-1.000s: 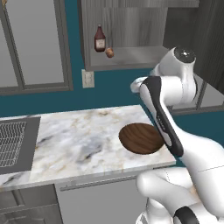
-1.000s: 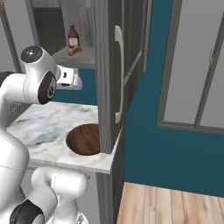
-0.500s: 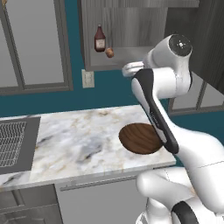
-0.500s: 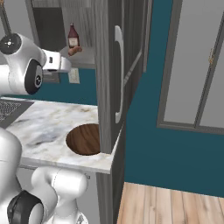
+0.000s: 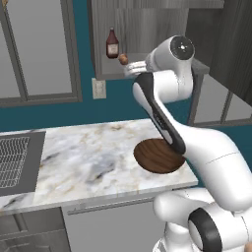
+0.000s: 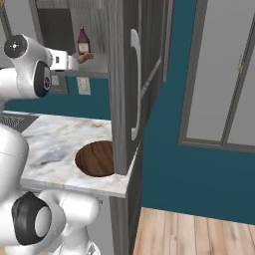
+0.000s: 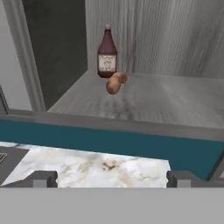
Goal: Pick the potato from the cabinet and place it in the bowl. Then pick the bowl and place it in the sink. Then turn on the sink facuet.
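The potato [image 7: 115,83] is a small tan lump on the pale shelf of the cabinet [image 7: 166,103], right in front of a dark bottle. It also shows on the shelf as potato [image 5: 123,58] and potato [image 6: 85,57]. My gripper [image 7: 112,179] is open and empty, level with the shelf's front edge and short of the potato. Its fingertips [image 7: 41,178] stand wide apart. From the base views the gripper [image 5: 130,69] [image 6: 74,61] hangs just outside the cabinet. The wooden bowl [image 5: 160,155] [image 6: 94,159] sits empty on the counter below. The sink [image 5: 15,160] lies at far left. The sink facuet is out of view.
A dark red-brown bottle [image 7: 107,54] [image 5: 112,44] stands behind the potato. The cabinet's open door [image 6: 124,89] juts out to the right of the arm, above the bowl. A marble worktop [image 5: 88,157] runs between sink and bowl. A wall socket [image 5: 99,88] is below the cabinet.
The arm has lifted and swung left, bringing the open hand up from above the bowl to the cabinet shelf's front. Potato and bowl have not moved.
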### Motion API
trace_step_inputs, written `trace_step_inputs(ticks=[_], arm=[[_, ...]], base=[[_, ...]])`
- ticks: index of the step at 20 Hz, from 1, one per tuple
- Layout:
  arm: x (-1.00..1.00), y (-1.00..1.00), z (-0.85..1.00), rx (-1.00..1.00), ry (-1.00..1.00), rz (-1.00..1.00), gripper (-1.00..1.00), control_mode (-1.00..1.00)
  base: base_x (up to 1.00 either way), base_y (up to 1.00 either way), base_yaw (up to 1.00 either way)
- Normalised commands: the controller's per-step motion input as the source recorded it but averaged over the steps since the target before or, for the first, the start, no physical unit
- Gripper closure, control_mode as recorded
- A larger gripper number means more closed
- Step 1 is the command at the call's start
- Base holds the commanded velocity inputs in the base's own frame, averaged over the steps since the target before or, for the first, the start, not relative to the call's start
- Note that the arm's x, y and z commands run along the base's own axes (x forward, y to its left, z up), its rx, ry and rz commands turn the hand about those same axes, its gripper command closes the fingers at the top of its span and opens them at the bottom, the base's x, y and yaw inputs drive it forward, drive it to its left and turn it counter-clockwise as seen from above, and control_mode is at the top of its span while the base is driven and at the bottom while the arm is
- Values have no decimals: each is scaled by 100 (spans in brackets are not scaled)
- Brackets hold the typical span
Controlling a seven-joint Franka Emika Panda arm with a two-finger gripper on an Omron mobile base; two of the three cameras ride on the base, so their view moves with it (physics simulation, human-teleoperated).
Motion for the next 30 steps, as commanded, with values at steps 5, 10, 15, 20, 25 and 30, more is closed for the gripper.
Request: trace_step_inputs(ticks=[5, 10, 15, 20, 25, 30], arm=[[70, 0, 0, 2, -2, 11, -100, -100], [64, 0, 0, 0, 0, 3, -100, -100], [55, 2, 0, 0, 0, 0, -100, -100], [46, 8, 0, 0, 0, 0, -100, -100], [40, 3, 0, 0, 0, 0, -100, -100], [37, 4, -2, 0, 0, 0, -100, -100]], base=[[0, 0, 0], [0, 0, 0], [0, 0, 0], [0, 0, 0], [0, 0, 0], [0, 0, 0]])
